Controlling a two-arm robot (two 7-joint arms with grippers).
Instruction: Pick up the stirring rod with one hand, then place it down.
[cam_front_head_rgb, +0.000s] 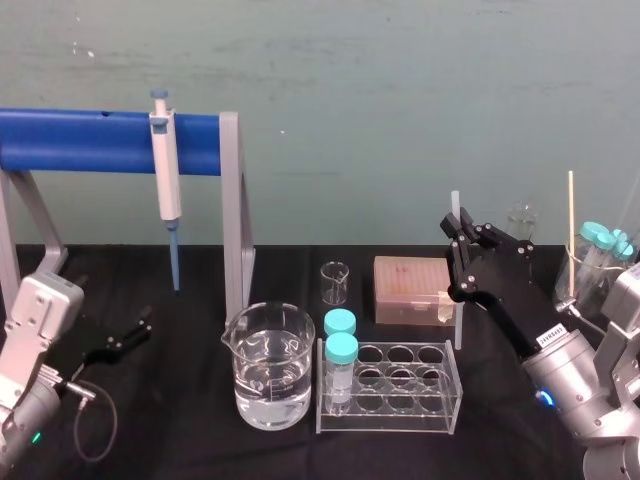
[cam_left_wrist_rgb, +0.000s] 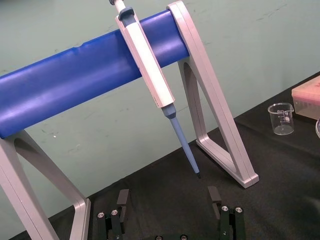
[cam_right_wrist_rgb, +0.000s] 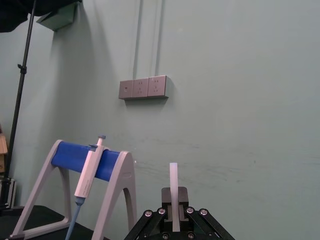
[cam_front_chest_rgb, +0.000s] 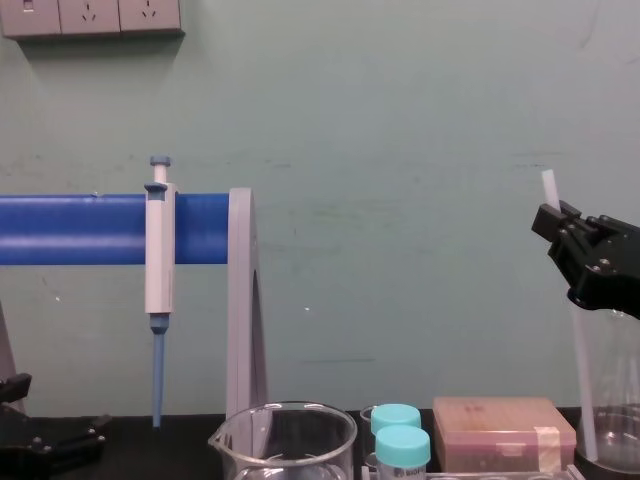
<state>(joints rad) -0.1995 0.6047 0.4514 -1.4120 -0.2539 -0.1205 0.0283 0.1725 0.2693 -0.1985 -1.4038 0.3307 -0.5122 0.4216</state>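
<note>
The left hand sits low on the left of the black tabletop, with its fingers spread apart. In the middle are a glass cup of water and a clear rack. On the right, the right hand pinches the stirring rod. The rod stands upright, just right of the rack. Its bottom end may touch the tabletop.

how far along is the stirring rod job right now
Pickup looks done: the right gripper is shut on the stirring rod, holding it upright near the tube rack. Left to do: setting it down and letting go. The left gripper sits parked, open, by the pipette stand.
</note>
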